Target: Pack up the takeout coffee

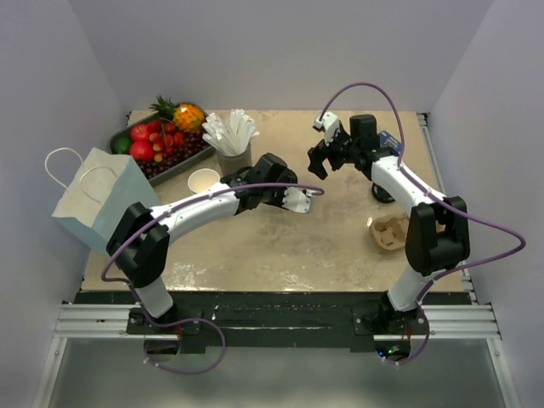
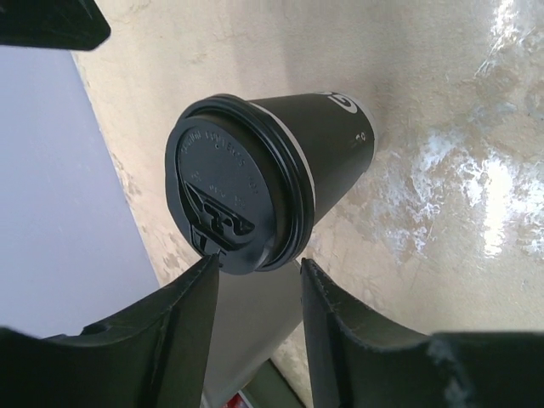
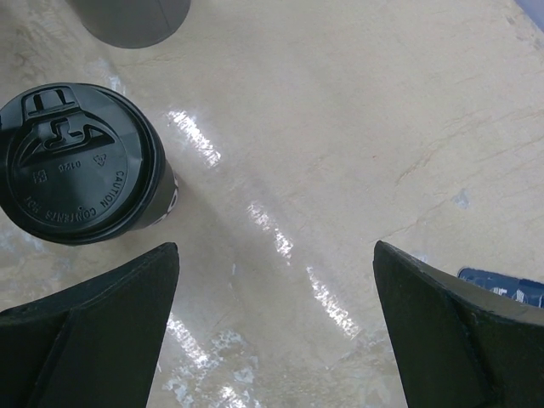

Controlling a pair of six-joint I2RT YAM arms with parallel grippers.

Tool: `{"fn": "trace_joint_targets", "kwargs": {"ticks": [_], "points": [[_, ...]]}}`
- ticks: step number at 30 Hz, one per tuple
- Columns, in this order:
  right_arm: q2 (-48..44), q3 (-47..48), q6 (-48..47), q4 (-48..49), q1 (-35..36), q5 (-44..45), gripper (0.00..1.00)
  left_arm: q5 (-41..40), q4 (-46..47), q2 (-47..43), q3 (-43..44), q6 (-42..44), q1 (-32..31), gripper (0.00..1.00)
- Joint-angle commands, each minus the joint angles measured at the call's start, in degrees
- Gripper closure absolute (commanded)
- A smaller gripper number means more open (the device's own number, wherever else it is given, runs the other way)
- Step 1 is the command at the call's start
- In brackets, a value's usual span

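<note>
The takeout coffee (image 2: 272,178) stands on the table (image 2: 442,127) with its black lid on, just past the tips of the left claw (image 2: 259,262). That claw is released: its two fingers are parted and a grey cup shows beyond the gap between them. In the left wrist view the lid's near rim overlaps the fingertips, so I cannot tell whether a tip touches it. The white markings on the cup's side curve out of sight and cannot be read.

The right claw (image 3: 276,246) hangs above the table, jaws spread wide with nothing between them; the coffee sits outside them, off to one side. A grey cup (image 3: 127,21) is cut off at that view's top edge. A blue object (image 3: 501,285) is partly hidden behind one finger.

From overhead, the coffee is hard to pick out beneath the two claws near the table's middle.
</note>
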Motion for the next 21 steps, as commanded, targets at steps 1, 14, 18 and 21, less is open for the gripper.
{"fn": "trace_joint_targets", "kwargs": {"ticks": [1,14,18,21], "points": [[-0.13,2.98,1.38,-0.76,-0.18,1.01,0.01,1.30,2.58,-1.36,2.82,-1.31,-0.86,0.49],[-5.05,6.67,5.24,-11.62,-0.18,1.51,0.01,19.45,2.14,-16.98,5.55,-36.02,10.09,0.24],[-9.60,7.20,-1.32,-21.22,-0.18,3.30,0.01,23.28,0.56,-22.09,-0.24,-37.53,14.07,0.21],[-12.42,7.11,-4.23,-27.55,-0.27,1.64,0.01,21.36,-0.93,-26.75,-0.61,-37.18,17.50,0.19]]}}
